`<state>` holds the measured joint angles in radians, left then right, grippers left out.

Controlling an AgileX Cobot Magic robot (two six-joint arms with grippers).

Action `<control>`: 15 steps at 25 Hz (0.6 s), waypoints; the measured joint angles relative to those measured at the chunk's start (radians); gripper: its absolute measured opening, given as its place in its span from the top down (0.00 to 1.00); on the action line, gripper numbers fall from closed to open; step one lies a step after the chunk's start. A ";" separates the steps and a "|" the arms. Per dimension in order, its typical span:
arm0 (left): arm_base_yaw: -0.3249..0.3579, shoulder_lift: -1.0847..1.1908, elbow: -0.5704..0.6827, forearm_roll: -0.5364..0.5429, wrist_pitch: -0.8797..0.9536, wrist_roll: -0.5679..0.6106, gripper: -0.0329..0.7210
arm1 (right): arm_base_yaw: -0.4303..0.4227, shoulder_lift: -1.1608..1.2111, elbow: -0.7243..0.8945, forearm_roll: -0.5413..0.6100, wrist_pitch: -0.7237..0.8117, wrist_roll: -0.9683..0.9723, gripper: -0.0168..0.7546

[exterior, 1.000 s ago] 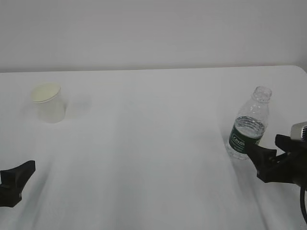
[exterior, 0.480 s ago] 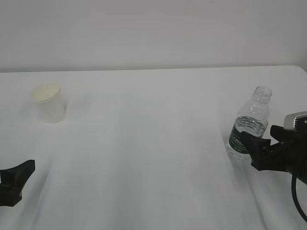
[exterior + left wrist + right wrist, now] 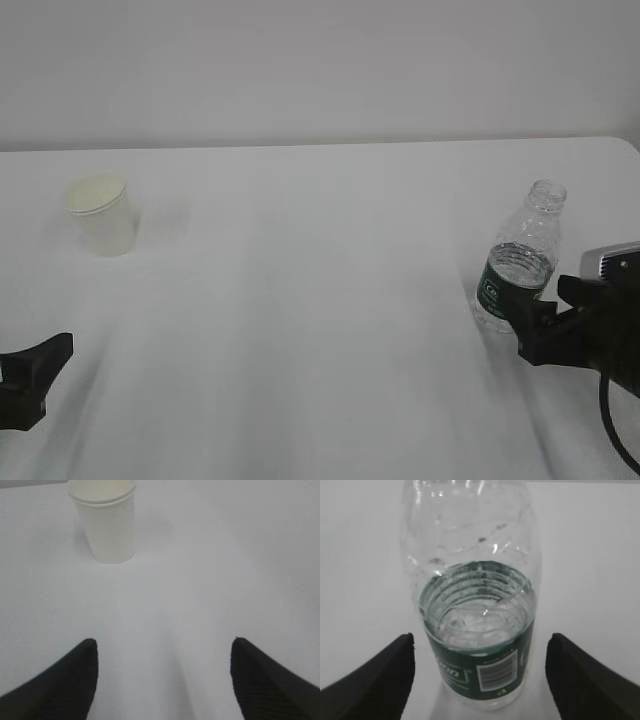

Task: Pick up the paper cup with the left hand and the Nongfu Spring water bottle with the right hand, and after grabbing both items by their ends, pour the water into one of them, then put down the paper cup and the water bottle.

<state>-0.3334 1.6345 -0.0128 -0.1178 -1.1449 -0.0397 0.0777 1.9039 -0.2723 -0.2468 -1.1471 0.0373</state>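
Nothing grasped yet: my right hand, jaws spread, brackets the Nongfu Spring water bottle; my left hand, spread too, faces the paper cup at eleven o'clock.

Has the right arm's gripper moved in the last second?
Yes. The right gripper has drifted toward the water bottle, which stands where it did; its open jaws now flank the bottle's lower part without touching.
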 joint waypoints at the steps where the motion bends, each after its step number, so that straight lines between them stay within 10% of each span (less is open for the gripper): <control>1: 0.000 0.000 0.000 0.000 0.000 0.000 0.17 | 0.000 0.005 -0.007 0.000 0.000 0.000 0.19; 15: 0.000 0.000 0.000 0.000 0.000 0.000 0.17 | 0.000 0.082 -0.098 -0.008 -0.001 0.000 0.19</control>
<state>-0.3334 1.6345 -0.0128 -0.1178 -1.1449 -0.0397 0.0777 1.9862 -0.3701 -0.2545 -1.1478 0.0373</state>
